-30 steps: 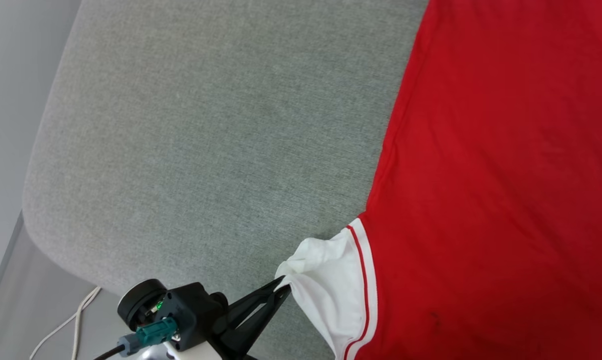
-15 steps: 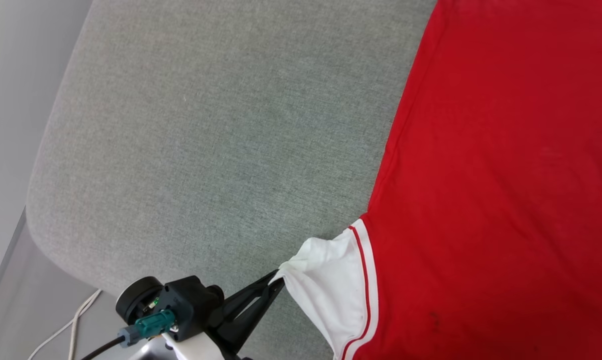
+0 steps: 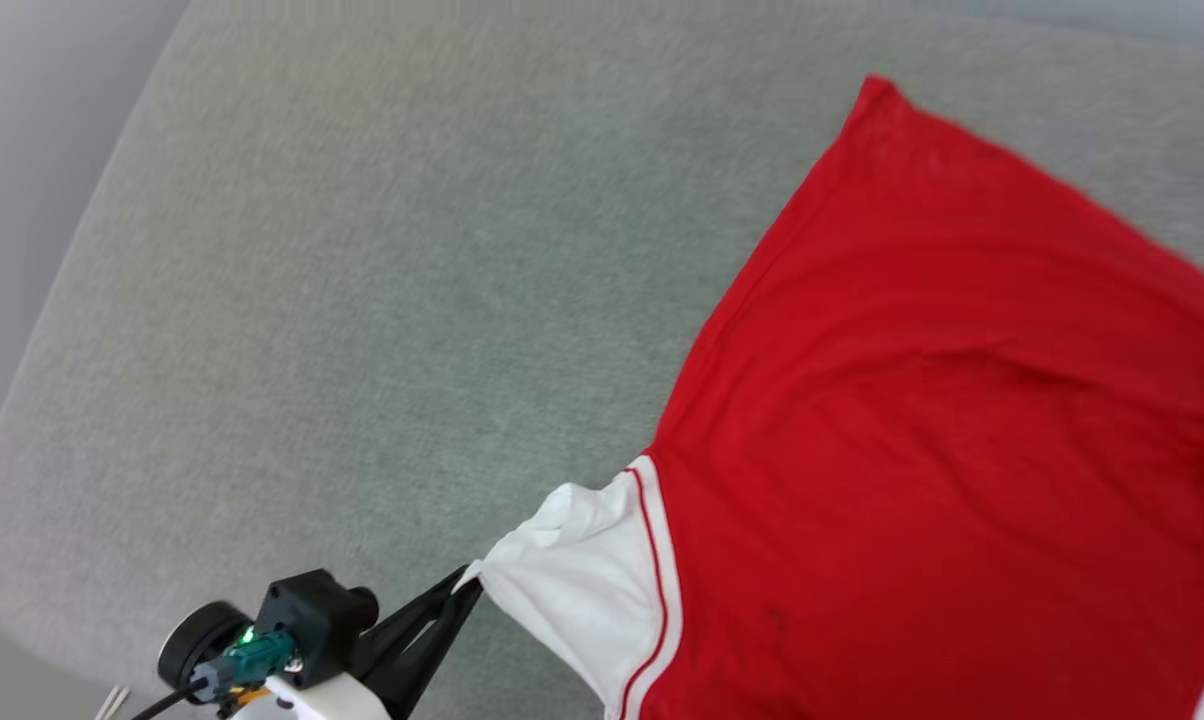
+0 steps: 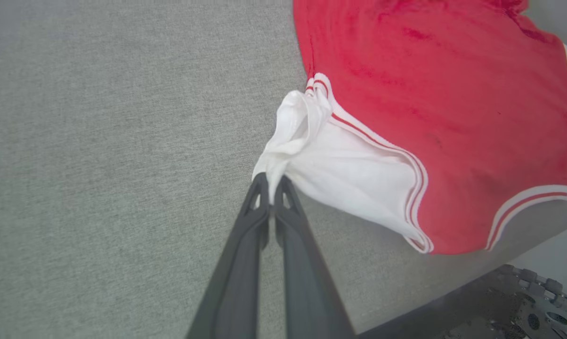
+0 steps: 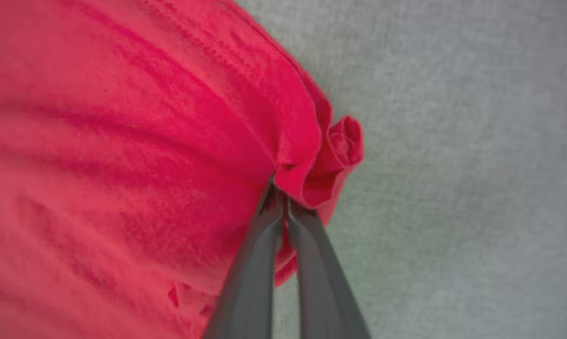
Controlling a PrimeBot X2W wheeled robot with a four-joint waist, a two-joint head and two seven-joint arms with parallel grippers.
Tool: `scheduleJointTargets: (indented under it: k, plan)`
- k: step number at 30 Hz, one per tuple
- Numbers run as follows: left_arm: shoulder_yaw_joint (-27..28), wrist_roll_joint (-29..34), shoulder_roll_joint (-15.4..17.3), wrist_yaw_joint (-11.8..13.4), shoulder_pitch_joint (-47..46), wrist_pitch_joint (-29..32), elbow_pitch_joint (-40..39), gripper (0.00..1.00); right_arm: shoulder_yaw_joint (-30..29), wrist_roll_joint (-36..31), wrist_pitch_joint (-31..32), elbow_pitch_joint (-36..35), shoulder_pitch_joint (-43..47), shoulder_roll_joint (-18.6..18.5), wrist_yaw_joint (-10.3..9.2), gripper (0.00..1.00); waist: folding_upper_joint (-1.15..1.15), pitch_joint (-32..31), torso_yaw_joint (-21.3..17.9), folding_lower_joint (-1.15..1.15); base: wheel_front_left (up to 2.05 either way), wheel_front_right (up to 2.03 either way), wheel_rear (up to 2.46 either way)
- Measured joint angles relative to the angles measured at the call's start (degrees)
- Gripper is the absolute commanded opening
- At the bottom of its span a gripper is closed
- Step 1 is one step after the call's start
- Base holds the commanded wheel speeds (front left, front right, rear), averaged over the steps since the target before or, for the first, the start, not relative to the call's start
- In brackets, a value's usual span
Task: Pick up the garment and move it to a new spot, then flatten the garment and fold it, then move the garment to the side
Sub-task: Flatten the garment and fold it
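Pinching the tip of the white sleeve (image 3: 572, 565), L gripper (image 3: 467, 588) sits at the bottom of head view, fingers clamped tight w/ cloth between them. R gripper (image 5: 283, 197) is clenched on a bunched red fold, per right wrist view. Beyond, the garment (image 3: 912, 450) spreads plain red side up over the grey fabric cushion (image 3: 362, 300), its far corner pointing twd the cushion's back edge.

head: above, facing down, garment (image 3: 912, 450) at 3 o'clock; left wrist: close, along its jaws, shares white sleeve (image 4: 349, 174) with head; right wrist: closest, on garment edge
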Motion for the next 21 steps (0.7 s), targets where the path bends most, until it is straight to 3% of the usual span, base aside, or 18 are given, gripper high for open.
scheduleJointTargets:
  k: [9,15,21]
  plan:
    - [2.01,-2.37,1.08,2.56,4.97,-2.09,2.36,0.0,0.24,7.89,-2.16,-8.73,17.27,0.27,0.0,0.0,0.0,-8.08,-7.45,0.0,0.0,0.0,0.0]
    - [2.34,-3.33,0.68,3.18,6.65,-3.31,3.71,0.0,-3.63,9.96,-4.53,-13.82,30.8,3.47,0.0,0.0,0.0,-12.16,-11.64,-0.02,0.0,0.0,0.0]
    - [2.38,-3.61,0.36,3.34,6.67,-3.96,4.69,0.0,-5.27,10.32,-7.44,-14.45,38.71,5.7,-0.01,0.0,0.0,-14.45,-14.13,-0.02,0.0,0.0,0.0]
